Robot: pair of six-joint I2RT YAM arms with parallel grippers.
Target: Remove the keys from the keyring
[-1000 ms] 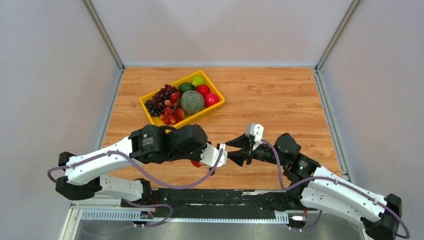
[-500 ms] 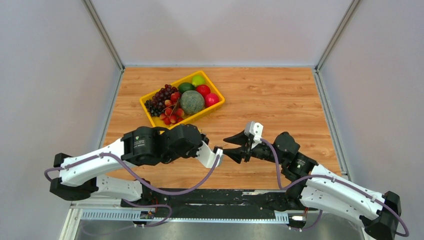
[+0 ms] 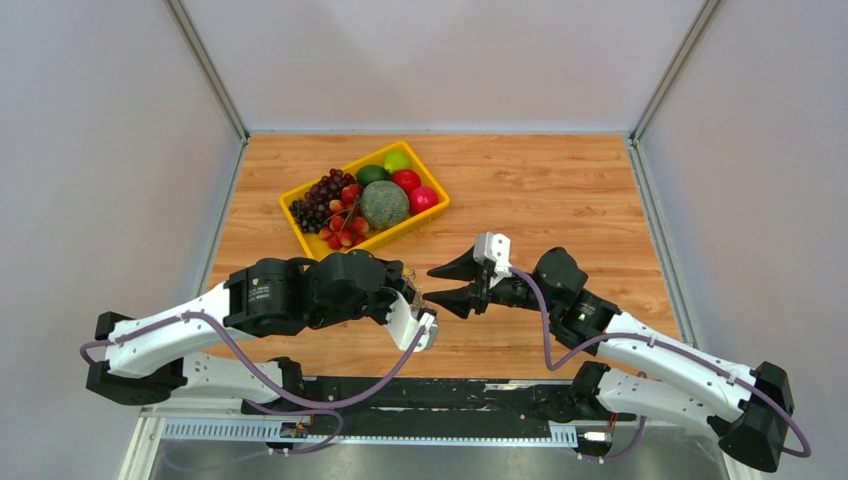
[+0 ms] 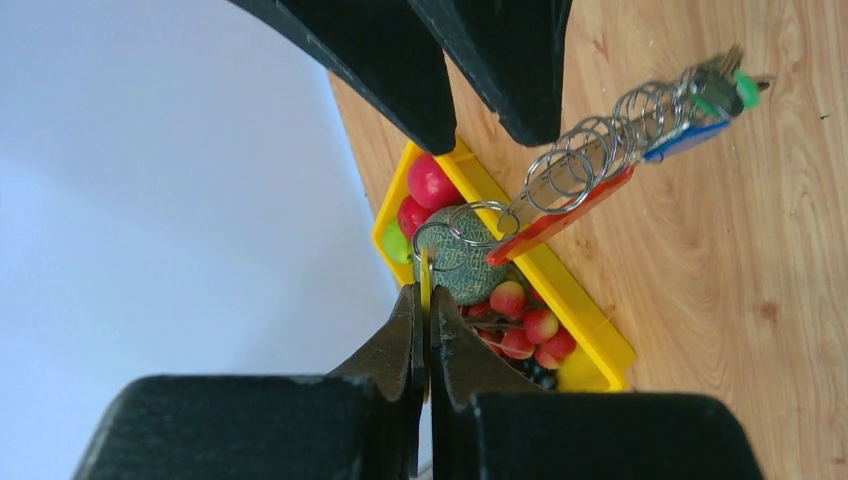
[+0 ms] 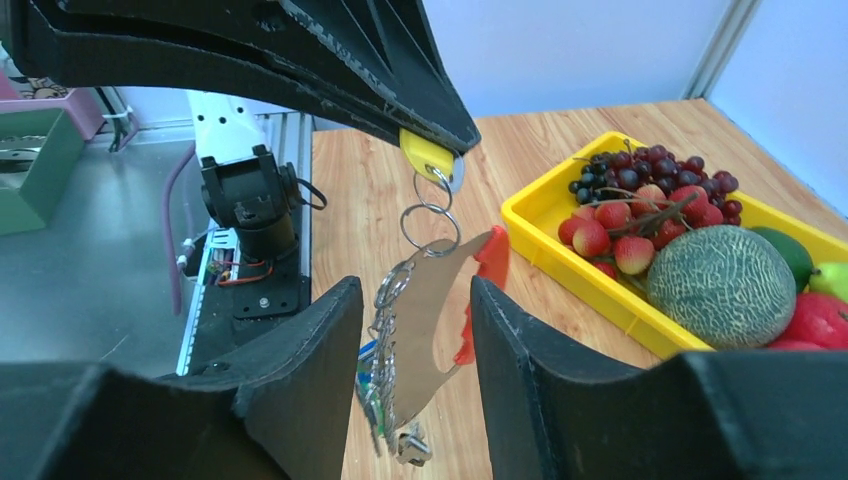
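Observation:
My left gripper (image 4: 428, 290) is shut on a yellow key (image 4: 425, 268) and holds the keyring (image 4: 590, 150) up in the air. The chain of silvery rings hangs from that key, with the flat red tag (image 4: 560, 215) alongside it. Blue and green keys (image 4: 715, 105) bunch at the free end. In the right wrist view the yellow key (image 5: 428, 158) is at the top and the rings (image 5: 428, 215), the tag (image 5: 492, 262) and the key bunch (image 5: 385, 390) dangle below it. My right gripper (image 5: 415, 310) is open, its fingertips still short of the bunch. In the top view both grippers (image 3: 412, 292) (image 3: 438, 284) meet tip to tip.
A yellow fruit tray (image 3: 288, 208) with grapes, a melon and other fruit stands at the back left of the wooden table (image 3: 560, 190). It also shows in the right wrist view (image 5: 560, 270) just right of the hanging keyring. Grey walls close off both sides.
The left arm has risen and turned, so the red tag beneath it no longer shows from above. The right gripper has moved left and farther from the base, staying part open near the hanging keyring.

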